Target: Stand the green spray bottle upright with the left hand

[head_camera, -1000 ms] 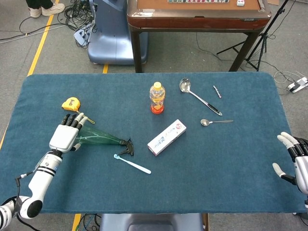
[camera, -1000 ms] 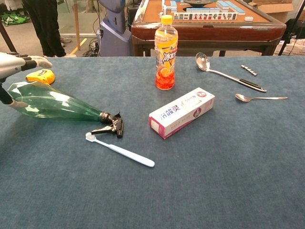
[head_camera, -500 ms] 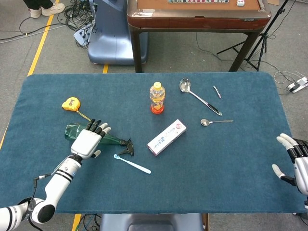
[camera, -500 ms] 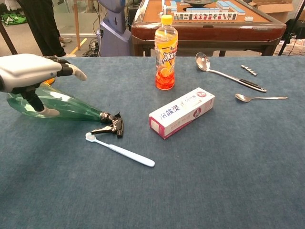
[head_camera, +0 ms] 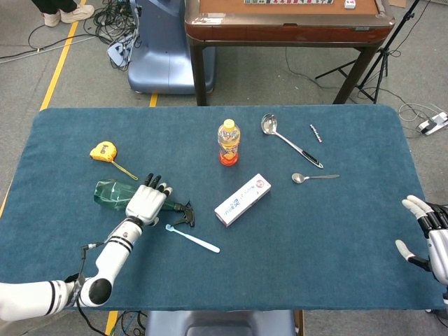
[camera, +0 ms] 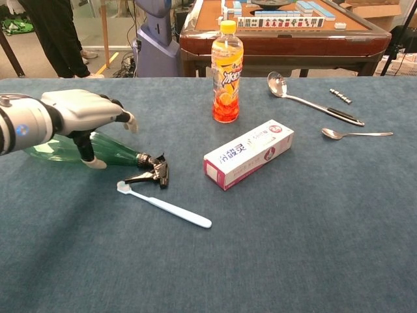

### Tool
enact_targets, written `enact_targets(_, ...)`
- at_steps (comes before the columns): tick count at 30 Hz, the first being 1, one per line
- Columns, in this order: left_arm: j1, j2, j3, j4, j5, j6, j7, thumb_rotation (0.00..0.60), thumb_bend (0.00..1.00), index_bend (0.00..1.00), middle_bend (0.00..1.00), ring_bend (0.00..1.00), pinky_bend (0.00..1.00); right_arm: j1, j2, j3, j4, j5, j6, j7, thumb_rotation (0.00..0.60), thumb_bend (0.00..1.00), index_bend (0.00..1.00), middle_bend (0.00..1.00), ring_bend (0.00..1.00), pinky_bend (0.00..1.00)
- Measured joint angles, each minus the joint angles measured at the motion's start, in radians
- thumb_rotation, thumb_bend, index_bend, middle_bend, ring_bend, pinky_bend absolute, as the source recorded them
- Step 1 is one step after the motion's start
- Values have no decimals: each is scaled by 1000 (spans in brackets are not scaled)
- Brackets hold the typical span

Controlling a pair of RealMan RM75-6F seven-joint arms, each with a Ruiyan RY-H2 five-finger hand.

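The green spray bottle (head_camera: pixel 109 190) (camera: pixel 54 149) lies on its side on the blue table, base to the left and black trigger head (head_camera: pixel 184 212) (camera: pixel 155 172) to the right. My left hand (head_camera: pixel 146 201) (camera: pixel 85 113) hovers over the bottle's tapering part near the neck. Its fingers spread across the top and the thumb hangs down on the near side, not clamped on the bottle. My right hand (head_camera: pixel 428 235) hovers open near the table's right edge, seen only in the head view.
A light blue toothbrush (head_camera: pixel 193 239) (camera: pixel 167 206) lies just in front of the trigger head. A toothpaste box (head_camera: pixel 243 199) (camera: pixel 249 153), an orange drink bottle (head_camera: pixel 228 142) (camera: pixel 227 72), a ladle (head_camera: pixel 288 139), a spoon (head_camera: pixel 313 178) and a yellow tape measure (head_camera: pixel 103 150) are spread around.
My left hand has slid right along the lying bottle, from its base to near the neck. The bottle and my right hand have not moved.
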Motion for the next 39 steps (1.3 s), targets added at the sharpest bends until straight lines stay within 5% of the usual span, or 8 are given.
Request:
enact_targets(14,-118,-92,46,96,-204,86,148,600,245,257,262,66,0,-7,4,0,7,3,5,12,600,232,178,181,136,160)
enact_targets(30,-137,-94,90,113,-236,131,167,600,245,376,392,172,0,-11,7,-1,-3,-2,13,6,600,232,178,181,135,160)
enact_targets(39,-106,-47,77,95,-167,110,28,600,246,420,438,209,0,-12,9,0,-9,-6,17,1,600,233,178,181,136,160)
